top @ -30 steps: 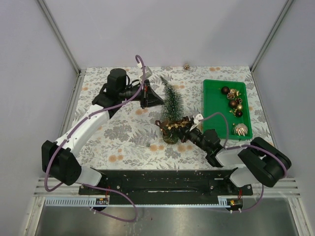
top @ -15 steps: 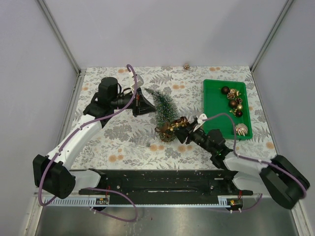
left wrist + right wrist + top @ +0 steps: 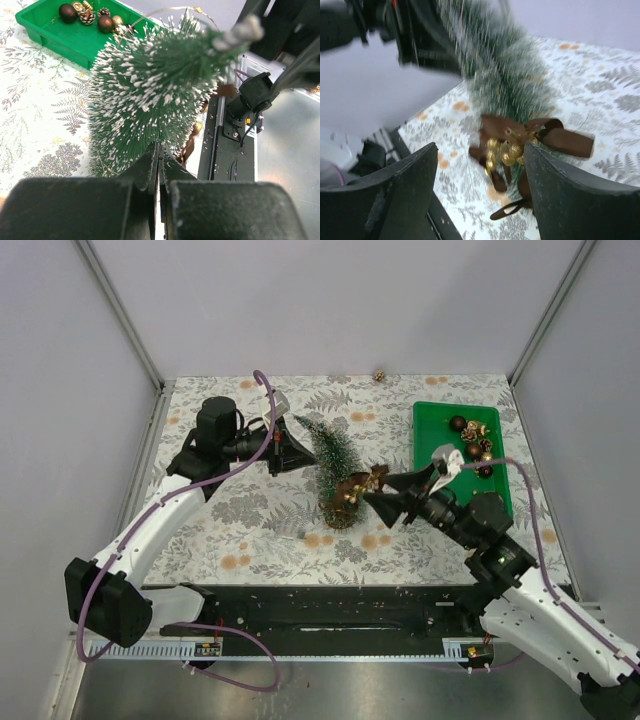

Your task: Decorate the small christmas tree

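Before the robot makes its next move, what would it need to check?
1. Tree standing upright: not ok. The small christmas tree leans toward the left gripper.
2. Left gripper's hold: ok. It is shut, apparently pinching bristles on the tree's side.
3. Right gripper let go: ok. Its fingers are wide open, not clamping anything.
4. Brown bow with gold bells fixed on the tree: cannot tell. It lies against the branches, but the right wrist view is blurred.
5. More decorations ready: ok. Several baubles lie in the green tray.
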{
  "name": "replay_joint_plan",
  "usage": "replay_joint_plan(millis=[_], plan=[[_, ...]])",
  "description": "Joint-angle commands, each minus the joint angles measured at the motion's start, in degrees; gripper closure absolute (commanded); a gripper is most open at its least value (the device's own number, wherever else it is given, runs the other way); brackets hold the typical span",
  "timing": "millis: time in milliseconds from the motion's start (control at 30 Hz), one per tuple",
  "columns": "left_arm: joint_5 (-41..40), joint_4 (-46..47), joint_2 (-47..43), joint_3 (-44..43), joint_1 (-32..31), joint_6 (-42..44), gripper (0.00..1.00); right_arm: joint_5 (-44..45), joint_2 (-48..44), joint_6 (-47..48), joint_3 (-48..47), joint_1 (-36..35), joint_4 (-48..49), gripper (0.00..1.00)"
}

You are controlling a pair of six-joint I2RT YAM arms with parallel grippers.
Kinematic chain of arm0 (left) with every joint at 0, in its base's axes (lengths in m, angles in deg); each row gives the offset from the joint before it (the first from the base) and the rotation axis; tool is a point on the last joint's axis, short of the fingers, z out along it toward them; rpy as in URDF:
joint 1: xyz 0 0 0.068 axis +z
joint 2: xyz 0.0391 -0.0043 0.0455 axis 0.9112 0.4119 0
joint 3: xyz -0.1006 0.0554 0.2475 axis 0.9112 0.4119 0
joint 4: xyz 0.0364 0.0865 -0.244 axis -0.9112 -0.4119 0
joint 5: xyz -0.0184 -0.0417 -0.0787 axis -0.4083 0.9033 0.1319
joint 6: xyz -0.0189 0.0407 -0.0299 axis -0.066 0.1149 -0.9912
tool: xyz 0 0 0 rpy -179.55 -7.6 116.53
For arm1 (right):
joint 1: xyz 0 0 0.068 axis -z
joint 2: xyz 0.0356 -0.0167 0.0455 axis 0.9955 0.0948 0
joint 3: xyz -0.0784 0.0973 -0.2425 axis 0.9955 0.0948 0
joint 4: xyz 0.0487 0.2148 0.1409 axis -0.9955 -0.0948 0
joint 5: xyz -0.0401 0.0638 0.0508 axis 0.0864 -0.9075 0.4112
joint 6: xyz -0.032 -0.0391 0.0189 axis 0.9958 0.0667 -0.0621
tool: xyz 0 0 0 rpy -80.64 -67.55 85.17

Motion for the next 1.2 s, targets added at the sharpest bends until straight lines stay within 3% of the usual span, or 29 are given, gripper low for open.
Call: replay_joint_plan(millis=[0, 100, 200, 267, 367, 500, 667, 867, 933, 1033, 1167], plan=[[-0.36, 3.01, -2.12, -0.13, 0.27, 0.73, 1.00, 14.54, 8.86, 1.61, -18.67, -0.22, -15.99, 0.22], [-0.53, 3.10, -2.65, 0.14, 0.26, 0.64, 1.00, 18.18, 20.20, 7.06, -29.05, 0.30, -18.30, 0.20], [-0.44, 2.84, -3.17, 0.22, 0.26, 0.99, 1.00, 8.30, 27.86, 8.05, -36.01, 2.76, -18.74, 0.18], [-0.27, 2.58, -3.52, 0.31, 0.26, 1.26, 1.00, 6.05, 29.28, 7.87, -36.56, 3.21, -18.57, 0.17], [-0.01, 2.58, -4.14, 0.84, 0.35, 1.78, 1.00, 9.38, 29.63, 6.56, -34.10, 5.04, -15.33, 0.14], [0.35, 2.84, -4.23, 1.19, 0.35, 1.61, 1.00, 12.29, 37.25, 1.91, -37.69, 12.50, -13.74, 0.14], [0.17, 3.72, -3.97, 0.49, 0.35, 0.47, 1.00, 17.46, 62.00, 3.03, -59.53, 20.07, -20.12, 0.15], [0.00, 1.97, -2.65, -1.35, 0.35, 0.20, 1.00, 28.45, 98.49, 3.03, -100.47, 22.28, -36.29, 0.11], [0.26, 1.78, -2.12, -1.80, 0.26, -0.32, 1.00, 27.60, 107.56, 2.34, -112.52, 23.24, -40.52, 0.11], [0.70, 1.96, -1.51, -2.24, 0.53, -1.64, 1.00, 19.96, 111.19, -3.01, -112.50, 26.31, -35.11, 0.11], [0.96, 2.92, -1.33, -1.45, 0.97, -3.22, 1.00, 17.12, 116.02, -4.70, -114.68, 28.25, -30.62, 0.08]])
